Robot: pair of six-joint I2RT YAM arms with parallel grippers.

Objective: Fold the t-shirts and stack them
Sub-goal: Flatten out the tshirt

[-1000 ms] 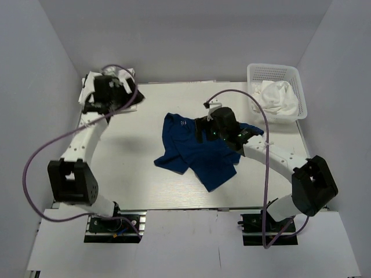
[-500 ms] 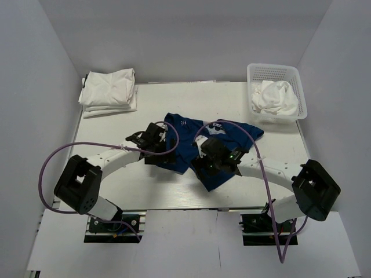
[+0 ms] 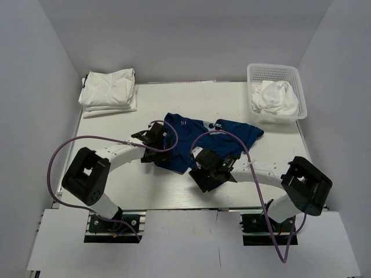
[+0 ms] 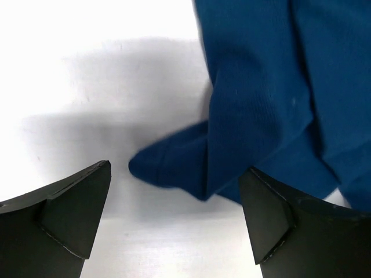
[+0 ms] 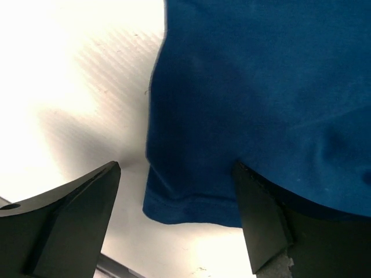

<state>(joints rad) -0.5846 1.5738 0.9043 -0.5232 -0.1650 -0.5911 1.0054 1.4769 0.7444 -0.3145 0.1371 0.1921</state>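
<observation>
Setting: a robotics lab test cell.
Enclosure: plain white walls (image 3: 191,40) box in a white table (image 3: 104,124) on three sides.
Rig: two robot arms (image 3: 116,155) mounted at the near edge, purple cables (image 3: 49,174) looping free.
Props: t-shirts (image 3: 185,139) and a plastic mesh basket (image 3: 272,72).

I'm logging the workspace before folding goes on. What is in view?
blue t-shirt: one, royal blue, crumpled at table centre
folded white t-shirts: one stack, count unclear, white, far left corner
basket: one, white mesh, far right corner
crumpled white t-shirts: count unclear, white, inside the basket
table: one, white, under everything
cables: two, purple, one along each arm
left gripper: one, black, open, at the blue t-shirt's left tip
right gripper: one, black, open, at its near hem
</observation>
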